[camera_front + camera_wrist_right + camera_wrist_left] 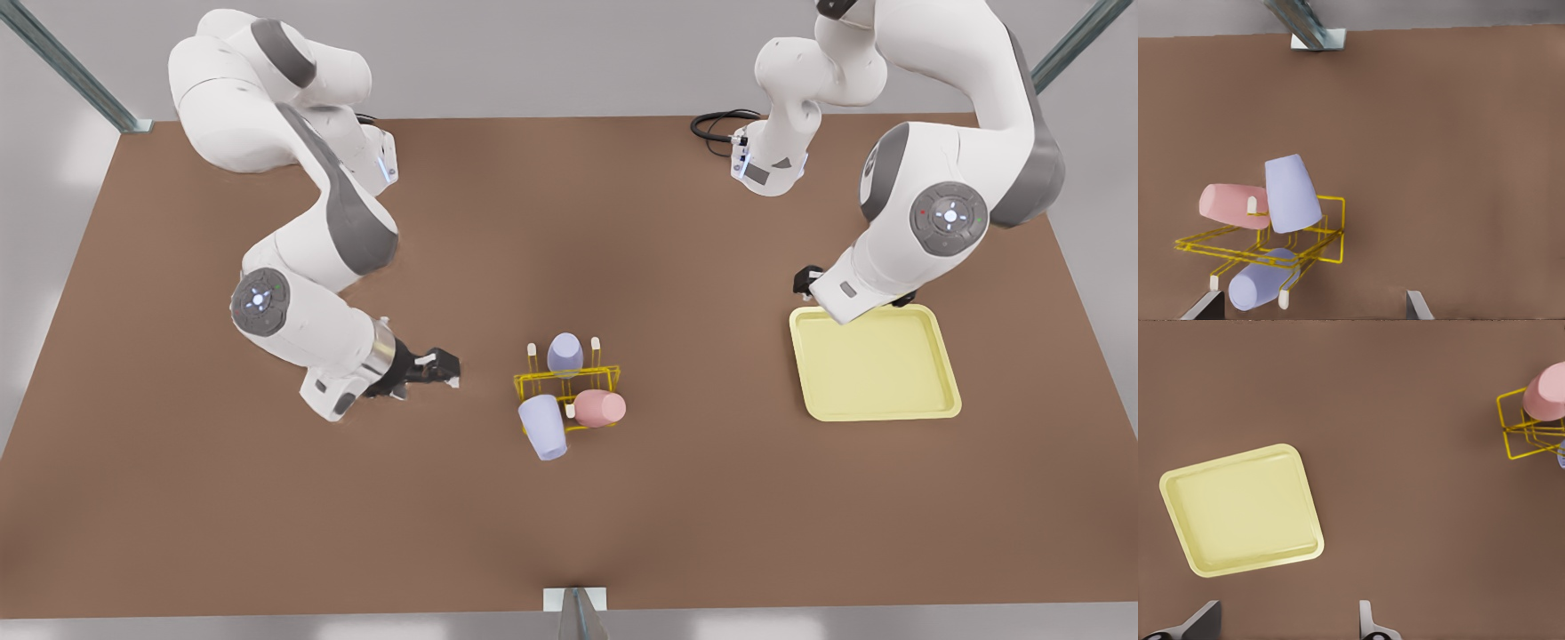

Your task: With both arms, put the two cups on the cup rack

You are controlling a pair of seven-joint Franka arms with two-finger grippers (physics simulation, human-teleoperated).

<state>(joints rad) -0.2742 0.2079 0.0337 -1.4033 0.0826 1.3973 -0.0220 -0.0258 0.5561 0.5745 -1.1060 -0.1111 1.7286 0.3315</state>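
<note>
Hovering both wide-open tools, left tool (805, 281) by the tray (942, 391), right tool (442, 366) beside the cup rack (533, 384); I'm judging the pink cup (600, 408) light, stiff, slick, best pinched mid-wall.

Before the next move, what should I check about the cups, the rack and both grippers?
1. Pink cup on the cup rack: ok, lying sideways over a peg.
2. Back lavender cup on the rack: ok, between the pegs.
3. Front lavender cup seated: cannot tell, it is tilted at the rack's edge.
4. Right gripper free: ok, open and empty beside the rack.
5. Left gripper free: ok, open and empty near the tray.
</note>
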